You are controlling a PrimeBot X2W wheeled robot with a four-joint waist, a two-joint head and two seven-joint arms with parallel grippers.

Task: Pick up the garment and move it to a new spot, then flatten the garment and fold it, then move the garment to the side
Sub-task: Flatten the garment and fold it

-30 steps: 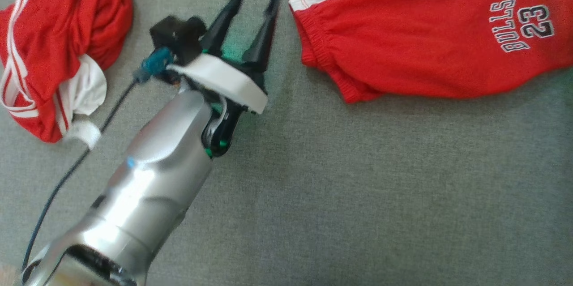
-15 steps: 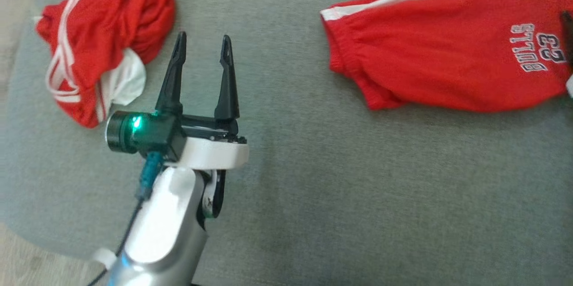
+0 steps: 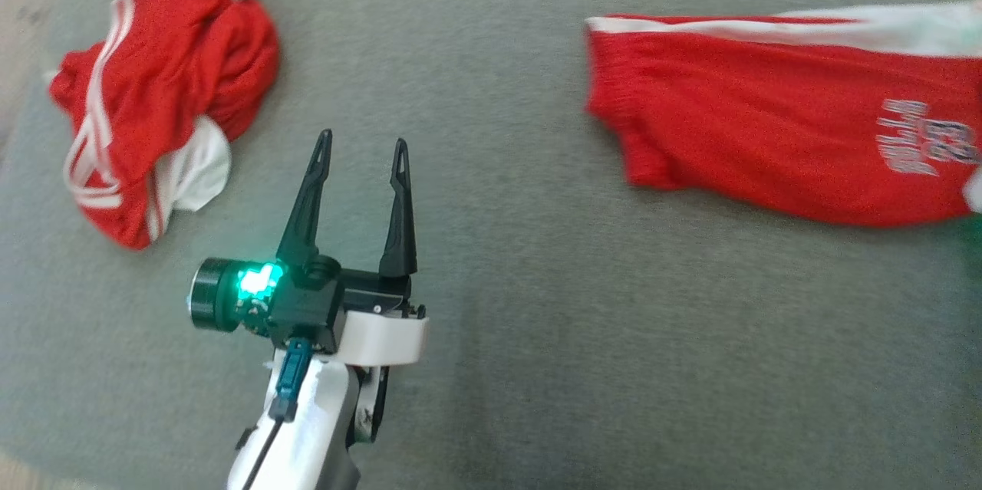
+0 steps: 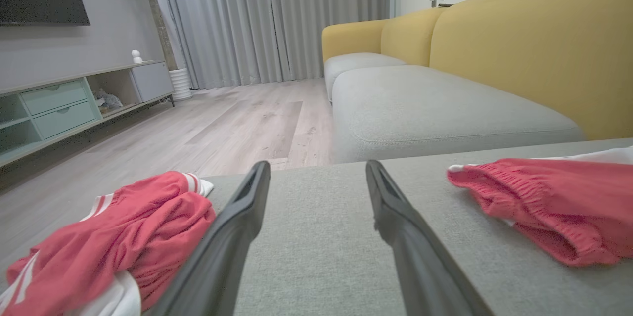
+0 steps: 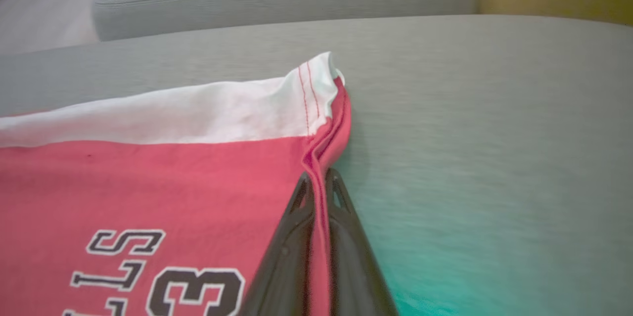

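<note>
- Two red garments lie on the grey cushion (image 3: 537,337): one pair of shorts (image 3: 752,145), spread flat, and one crumpled heap (image 3: 169,91).
- The shorts, printed with 23, lie well off to the right of the left gripper (image 3: 360,149). Their red end edge is pinched by the right gripper (image 5: 319,177), whose two fingers are clamped together on the cloth.
- The heap lies ahead and to the left of the left gripper, apart from it.
- The left gripper's two fingers are spread wide and free, over the cushion between the two garments.
- One yellow sofa (image 4: 519,59) stands beyond its fingertips.
</note>
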